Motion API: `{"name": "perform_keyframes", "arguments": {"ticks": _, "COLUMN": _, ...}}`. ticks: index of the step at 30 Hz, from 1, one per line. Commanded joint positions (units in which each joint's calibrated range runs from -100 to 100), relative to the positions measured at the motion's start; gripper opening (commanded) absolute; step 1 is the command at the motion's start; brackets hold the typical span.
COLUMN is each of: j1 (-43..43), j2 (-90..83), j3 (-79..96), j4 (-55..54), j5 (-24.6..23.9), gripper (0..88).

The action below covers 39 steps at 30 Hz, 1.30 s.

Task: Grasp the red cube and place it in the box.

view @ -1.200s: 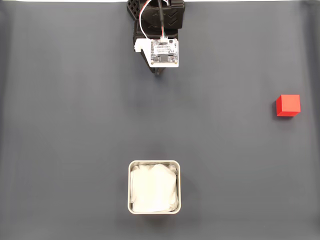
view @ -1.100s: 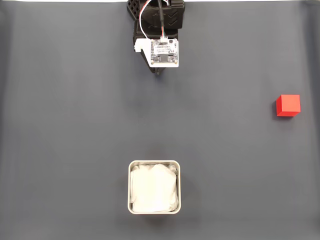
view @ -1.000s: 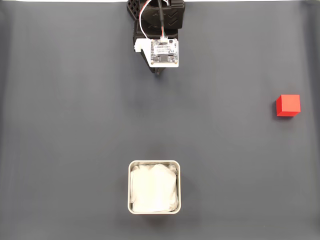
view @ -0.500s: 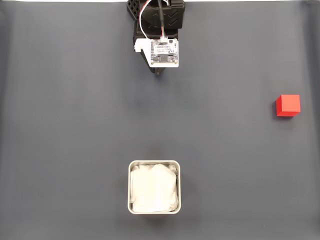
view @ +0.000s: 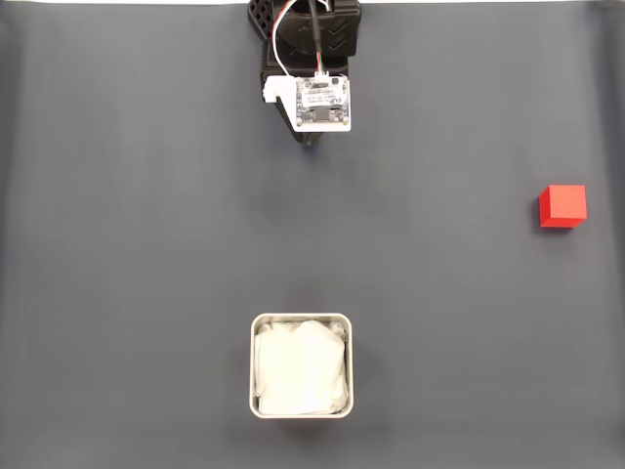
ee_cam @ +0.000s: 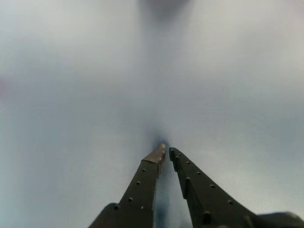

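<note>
The red cube (view: 563,205) rests on the dark grey mat near the right edge of the fixed view. The box (view: 302,364), a pale square tin with white lining, stands at the bottom centre. My arm sits folded at the top centre, its white camera board (view: 321,101) facing up, far from both cube and box. In the wrist view my gripper (ee_cam: 166,151) points down at the bare mat, the two dark fingers nearly touching at their tips, shut on nothing.
The grey mat (view: 146,244) covers the table; a pale strip of table shows along its top edge. The arm's black base (view: 305,29) stands at the top centre.
</note>
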Motion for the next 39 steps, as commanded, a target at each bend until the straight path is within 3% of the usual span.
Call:
{"name": "perform_keyframes", "arguments": {"ticks": 1, "j1": 1.0, "j2": 1.7, "j3": -2.8, "j4": -9.5, "j5": -0.2, "gripper": 0.0}}
{"name": "perform_keyframes", "arguments": {"ticks": 6, "j1": 0.3, "j2": 8.9, "j3": -15.6, "j4": -20.7, "j5": 0.1, "gripper": 0.0}}
{"name": "perform_keyframes", "arguments": {"ticks": 11, "j1": 0.2, "j2": 17.4, "j3": -31.7, "j4": -23.3, "j5": 0.4, "gripper": 0.0}}
{"name": "perform_keyframes", "arguments": {"ticks": 24, "j1": 0.0, "j2": 35.8, "j3": -59.2, "j4": -19.5, "j5": 0.6, "gripper": 0.0}}
{"name": "perform_keyframes", "arguments": {"ticks": 39, "j1": -6.1, "j2": 44.0, "j3": -67.7, "j4": -11.7, "j5": 1.9, "gripper": 0.0}}
